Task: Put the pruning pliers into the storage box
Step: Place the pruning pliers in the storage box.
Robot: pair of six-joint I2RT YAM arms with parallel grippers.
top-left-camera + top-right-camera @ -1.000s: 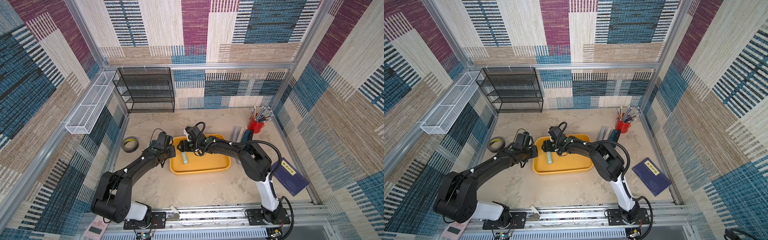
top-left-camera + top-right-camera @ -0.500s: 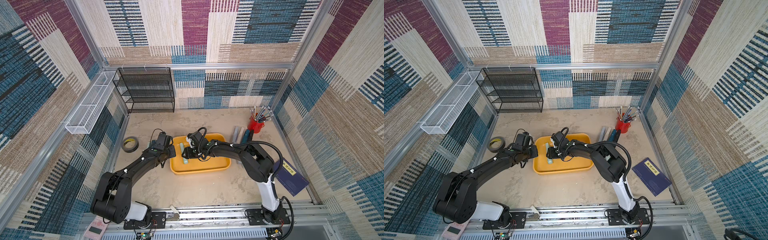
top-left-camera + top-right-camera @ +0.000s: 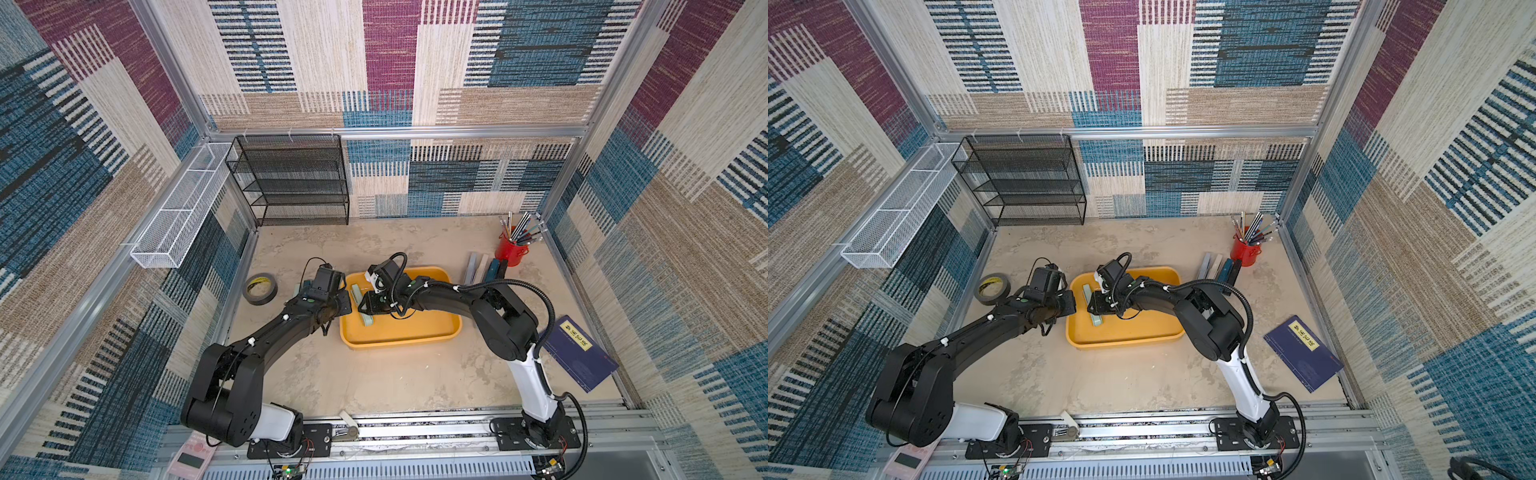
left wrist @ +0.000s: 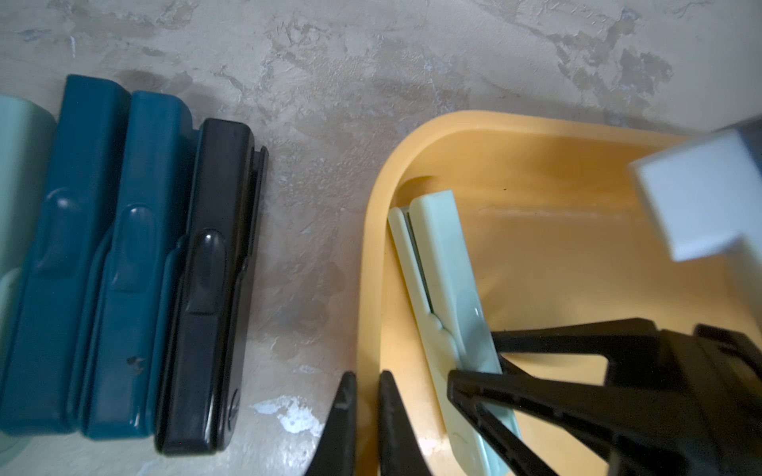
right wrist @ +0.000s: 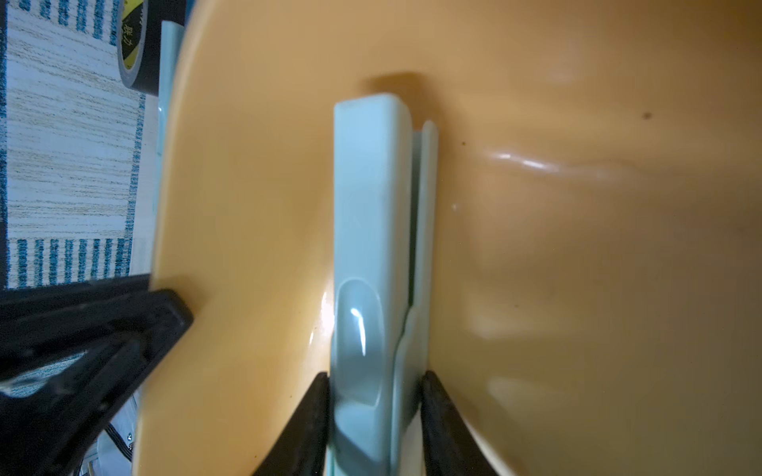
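Farthest left of the storage box (image 3: pixel 415 329) I see the black tape roll (image 3: pixel 260 289). Between the roll and the box, a row of pruning pliers (image 4: pixel 136 288), teal and black, lies side by side on the table, just off the box's left wall. My left gripper (image 4: pixel 365 381) sits at that left rim with its fingers closed together. I cannot tell whether they pinch the rim or only rest at it.

Inside the box, close to its left wall, is the pale green pliers (image 5: pixel 371 206). My right gripper (image 5: pixel 375 383) has it, one finger pressed on each long side.

Right of the box more pliers (image 3: pixel 482 268) lie in a row beside a red cup (image 3: pixel 510 251) of pens, and a blue book (image 3: pixel 579 353) lies farther right.
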